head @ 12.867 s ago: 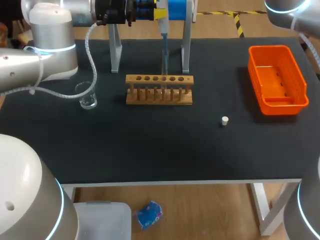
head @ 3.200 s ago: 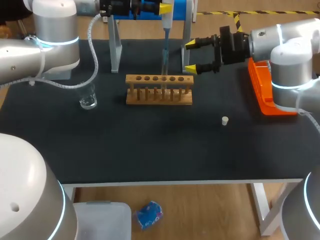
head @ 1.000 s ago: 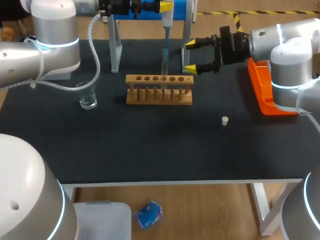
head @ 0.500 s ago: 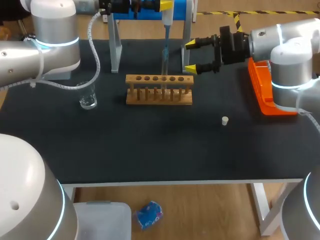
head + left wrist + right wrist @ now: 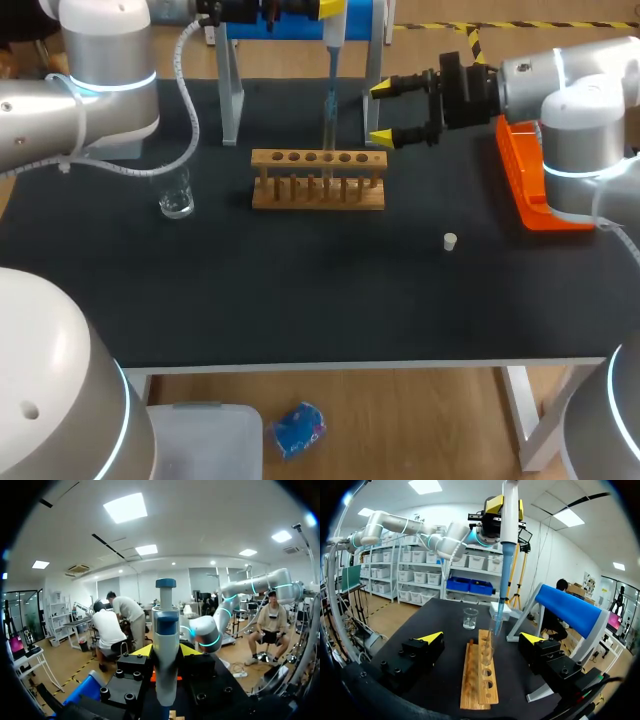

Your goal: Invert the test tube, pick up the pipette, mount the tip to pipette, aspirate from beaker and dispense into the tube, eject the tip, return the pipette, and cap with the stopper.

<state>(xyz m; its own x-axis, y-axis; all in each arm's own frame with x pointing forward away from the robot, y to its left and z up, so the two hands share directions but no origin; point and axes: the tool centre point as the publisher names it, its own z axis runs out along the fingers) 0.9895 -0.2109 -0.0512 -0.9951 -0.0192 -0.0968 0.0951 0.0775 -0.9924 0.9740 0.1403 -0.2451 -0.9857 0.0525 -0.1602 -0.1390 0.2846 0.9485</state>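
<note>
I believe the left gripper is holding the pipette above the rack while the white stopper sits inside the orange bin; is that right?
Not quite. The stopper lies on the black table, apart from the orange bin, as the head view shows. The left gripper does hold the pipette above the rack.

Front half of the table (image 5: 300, 300): bare black top, only the small white stopper (image 5: 450, 241) on it, well apart from everything else. Open strip between beaker (image 5: 176, 192) and wooden rack (image 5: 318, 180).

Behind the rack it gets crowded. Two grey legs of the stand (image 5: 230, 100) rise there, one either side. The pipette (image 5: 331, 45), clamped in the left gripper (image 5: 166, 651), hangs down to the test tube (image 5: 327, 130) and bars the way in from above.

Right gripper (image 5: 382, 112), fingers spread, fills the space just behind the rack's right end. Orange bin (image 5: 520, 185) takes the right edge.
</note>
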